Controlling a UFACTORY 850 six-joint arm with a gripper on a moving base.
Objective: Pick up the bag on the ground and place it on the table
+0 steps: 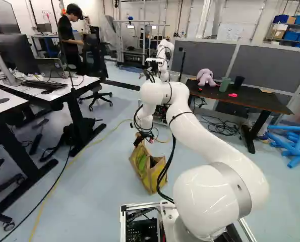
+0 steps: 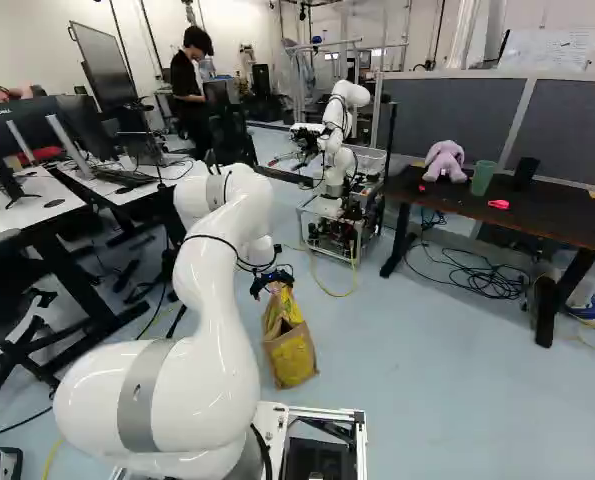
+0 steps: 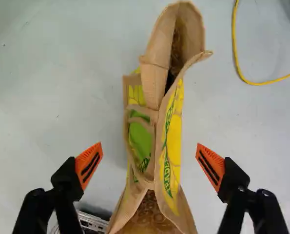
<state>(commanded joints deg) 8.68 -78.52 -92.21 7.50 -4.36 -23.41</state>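
On the floor [image 2: 427, 390], well apart from the table [image 2: 567, 222], stands the bag [image 3: 173, 144]. The gripper [image 3: 149, 144] is open, fingers flanking the bag without contact. The fabric is probably soft and light; contents are obscured. Grasp upper edges and cloth handle [image 3: 147, 112] together.

The open tool [image 3: 148, 165], its two orange-padded fingers apart on either side of the bag [image 3: 154, 122]. The bag, tan with yellow and green panels, stands on the floor [image 3: 52, 97]; a yellow cable [image 3: 235, 51] curves nearby, not touching it.
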